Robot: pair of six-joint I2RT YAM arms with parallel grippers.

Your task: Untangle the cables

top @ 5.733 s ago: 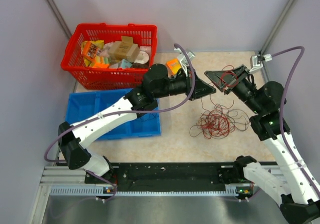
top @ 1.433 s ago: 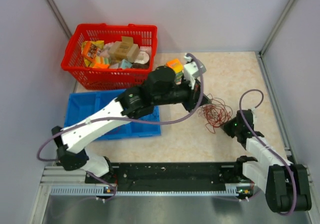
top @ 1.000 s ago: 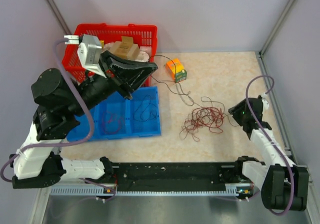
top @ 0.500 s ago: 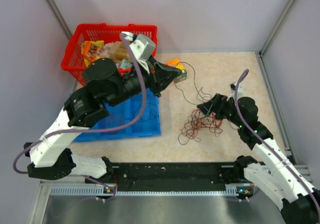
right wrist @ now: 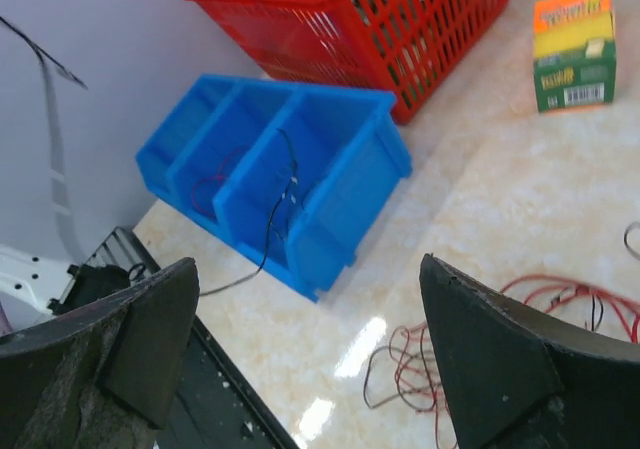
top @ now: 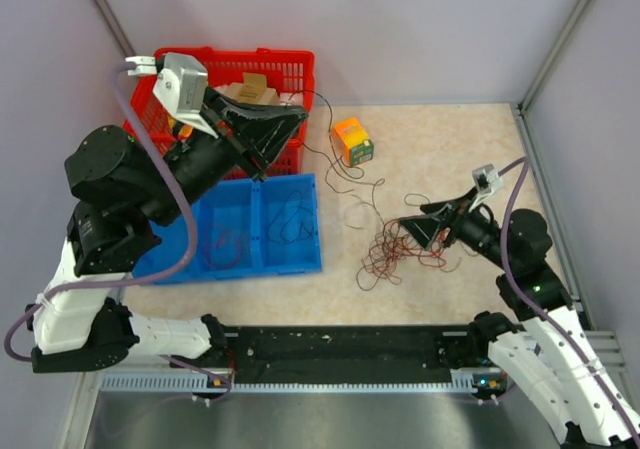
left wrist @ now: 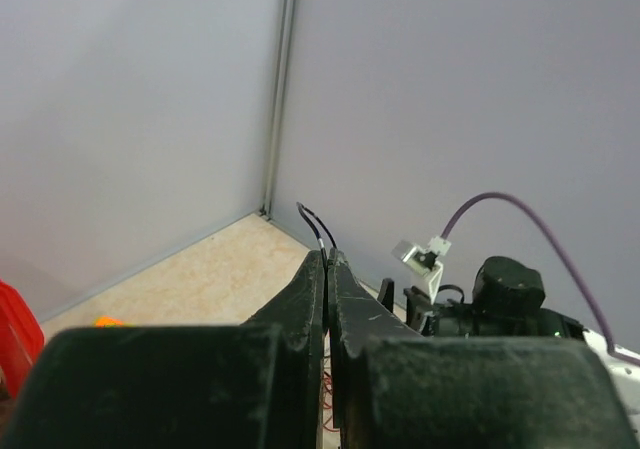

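The cables lie as a loose tangle of thin red and dark wires on the beige table, right of centre. My left gripper is raised in front of the red basket, shut on one dark wire that trails down to the tangle. In the left wrist view the jaws are pressed together with the wire's end poking out above them. My right gripper is open at the tangle's right edge, holding nothing. In the right wrist view its fingers stand wide apart over red and dark loops.
A blue three-part bin sits left of the tangle with a dark wire and a red wire inside; it also shows in the right wrist view. A red basket of goods stands behind it. An orange box lies near the back.
My left gripper has drawn back up and left toward the basket with the dark wire in it. The right arm has shifted lower, its gripper still at the tangle's right edge.
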